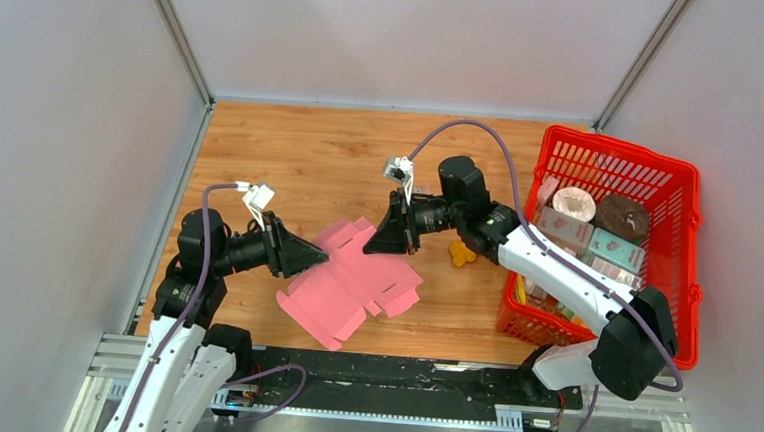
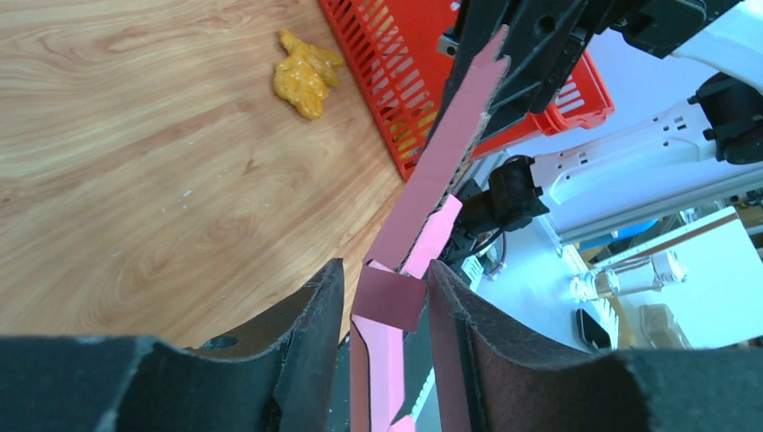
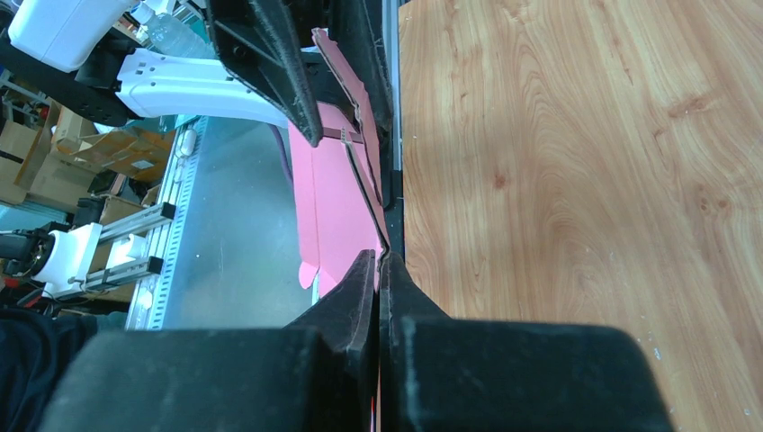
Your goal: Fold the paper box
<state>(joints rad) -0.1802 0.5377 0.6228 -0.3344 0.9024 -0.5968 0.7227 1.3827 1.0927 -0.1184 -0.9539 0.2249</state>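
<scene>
**Pink cut-out held by 1 gripper, with the other open around it**

The paper box [image 1: 354,279] is an unfolded flat pink cut-out with its flaps spread. It sits over the near middle of the wooden table [image 1: 342,153], between the 2 arms and left of the red basket [image 1: 682,199]. Both wrist views show the sheet almost edge-on.

The right gripper [image 1: 372,245] reaches in from the right to the sheet's far right part. In its wrist view the 2 fingers [image 3: 346,297] are pressed together on the pink edge [image 3: 328,207], so it has the paper box pinched.

The left gripper [image 1: 321,256] comes in from the left at the sheet's far left flaps. Its wrist view shows the fingers [image 2: 310,324] standing apart, with a strip of the pink cardboard [image 2: 423,193] running up between them. The jaws are parted around the sheet, not clamped on it.

A small yellow object [image 1: 461,253] lies on the table just right of the right gripper and near the basket, which holds printed cartons [image 1: 567,229].
</scene>
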